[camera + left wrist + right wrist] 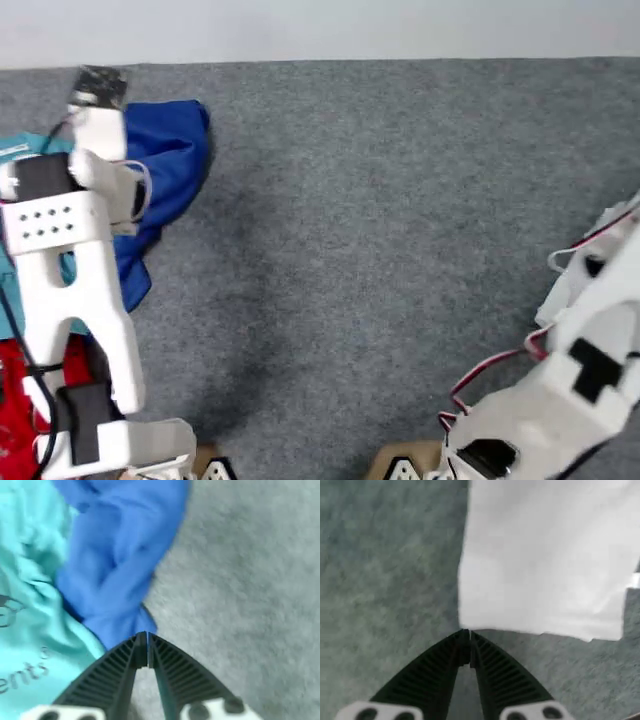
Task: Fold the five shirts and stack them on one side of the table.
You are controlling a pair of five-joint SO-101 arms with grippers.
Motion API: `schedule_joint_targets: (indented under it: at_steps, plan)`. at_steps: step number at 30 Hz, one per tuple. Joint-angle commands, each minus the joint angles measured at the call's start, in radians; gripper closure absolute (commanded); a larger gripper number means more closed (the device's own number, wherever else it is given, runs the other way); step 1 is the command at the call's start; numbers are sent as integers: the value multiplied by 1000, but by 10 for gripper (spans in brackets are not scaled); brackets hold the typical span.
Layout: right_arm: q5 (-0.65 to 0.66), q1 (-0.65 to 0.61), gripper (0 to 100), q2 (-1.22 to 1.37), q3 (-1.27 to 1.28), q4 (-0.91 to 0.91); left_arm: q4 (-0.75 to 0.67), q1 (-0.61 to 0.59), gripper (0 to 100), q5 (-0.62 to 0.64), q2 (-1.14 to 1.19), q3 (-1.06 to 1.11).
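Note:
A crumpled blue shirt [172, 160] lies at the table's far left, partly over a teal shirt [14, 152]. A red shirt [14, 405] lies nearer the front on the same side. My left arm [70, 250] stands over this pile. My left gripper [147, 639] is shut, and the blue shirt [120, 560] narrows into a pulled fold right at its tips, beside the teal shirt [30, 610]. My right gripper [466, 634] is shut at the corner of a flat white shirt [545, 555]. My right arm [560, 400] is at the table's right front.
Grey carpet-like cloth [380, 250] covers the table. A pale wall runs along the far edge [320, 30]. The wide middle stretch between the two arms holds only the grey cover.

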Motion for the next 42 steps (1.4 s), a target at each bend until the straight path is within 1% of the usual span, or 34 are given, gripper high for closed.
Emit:
schedule_joint_targets:
  at_steps: [1, 3, 5, 10, 12, 15, 17, 20, 23, 25, 26, 28, 31, 34, 35, 39, 42]
  plan:
    - [15, -71, 989, -200, 192, 35, -57, -60, 989, -2, 63, -76]
    - [15, -93, 989, -260, 279, 31, -89, -78, 988, -9, 127, -102]
    - [15, -108, 989, -295, 342, 31, -104, -81, 987, -44, 190, -140]
    - [15, -110, 990, -314, 407, 33, -124, -71, 982, -115, 358, -240]
    - [15, -107, 990, -314, 410, 35, -114, -68, 939, -143, 423, -285]
    - [15, -111, 990, -314, 410, 35, -107, -71, 825, -155, 512, -335]
    - [15, -113, 990, -314, 410, 35, -115, -72, 771, -160, 571, -364]
    - [15, -108, 990, -318, 410, 38, -132, -66, 754, -215, 674, -418]
    - [15, -108, 990, -320, 410, 38, -164, -71, 754, -227, 787, -484]
    - [15, -108, 990, -320, 410, 38, -157, -69, 760, -229, 855, -536]
    - [15, -108, 990, -318, 410, 38, -138, -66, 780, -229, 884, -565]
    - [15, -108, 990, -315, 410, 36, -89, -46, 852, -233, 930, -638]
    - [15, -108, 990, -312, 410, 35, -2, 5, 994, -233, 968, -757]
    - [15, -108, 990, -312, 410, 33, 106, 78, 998, -227, 970, -891]
    - [17, -107, 990, -312, 410, 33, 115, 109, 999, -221, 962, -926]
    - [17, -104, 990, -320, 410, 36, 112, 226, 998, -118, 888, -1030]
    - [17, -93, 990, -320, 410, 36, 112, 342, 998, -83, 819, -1038]
